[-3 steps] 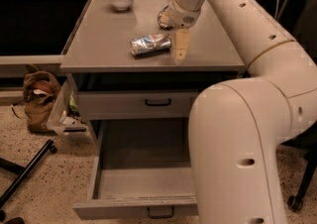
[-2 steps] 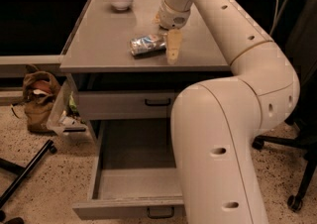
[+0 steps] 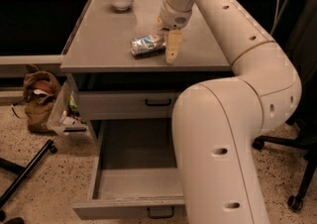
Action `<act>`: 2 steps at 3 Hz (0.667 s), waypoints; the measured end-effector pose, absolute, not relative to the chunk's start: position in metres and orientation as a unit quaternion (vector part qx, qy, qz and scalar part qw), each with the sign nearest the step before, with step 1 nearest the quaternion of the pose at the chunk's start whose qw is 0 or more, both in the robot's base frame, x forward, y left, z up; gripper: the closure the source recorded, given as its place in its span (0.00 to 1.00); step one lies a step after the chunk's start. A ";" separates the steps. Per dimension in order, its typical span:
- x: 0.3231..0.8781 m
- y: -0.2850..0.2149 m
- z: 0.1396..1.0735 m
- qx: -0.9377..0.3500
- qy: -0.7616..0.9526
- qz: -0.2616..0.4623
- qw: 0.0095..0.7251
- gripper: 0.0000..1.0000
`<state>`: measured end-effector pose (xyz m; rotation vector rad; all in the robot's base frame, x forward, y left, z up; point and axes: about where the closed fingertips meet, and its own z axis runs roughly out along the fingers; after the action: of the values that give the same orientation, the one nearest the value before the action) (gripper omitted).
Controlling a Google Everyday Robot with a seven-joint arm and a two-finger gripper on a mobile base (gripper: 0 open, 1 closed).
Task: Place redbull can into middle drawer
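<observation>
Now the pincer (image 3: 173,45) hangs just right of the redbull can (image 3: 147,44), a little farther left than a second ago. The can lies on its side on the counter (image 3: 99,39), where it was. The pincer is apart; whether it touches the can, I cannot tell. The arm (image 3: 223,143) hides the right part, perhaps half, of the open middle drawer (image 3: 129,168).
</observation>
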<state>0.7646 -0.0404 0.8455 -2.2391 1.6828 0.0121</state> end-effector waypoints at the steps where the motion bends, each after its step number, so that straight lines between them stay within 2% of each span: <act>1: 0.765 -0.040 0.846 -0.788 0.592 0.004 0.169 0.41; 2: 0.765 -0.040 0.846 -0.788 0.592 0.004 0.169 0.66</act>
<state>0.7646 -0.0404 0.8455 -2.2391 1.6828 0.0121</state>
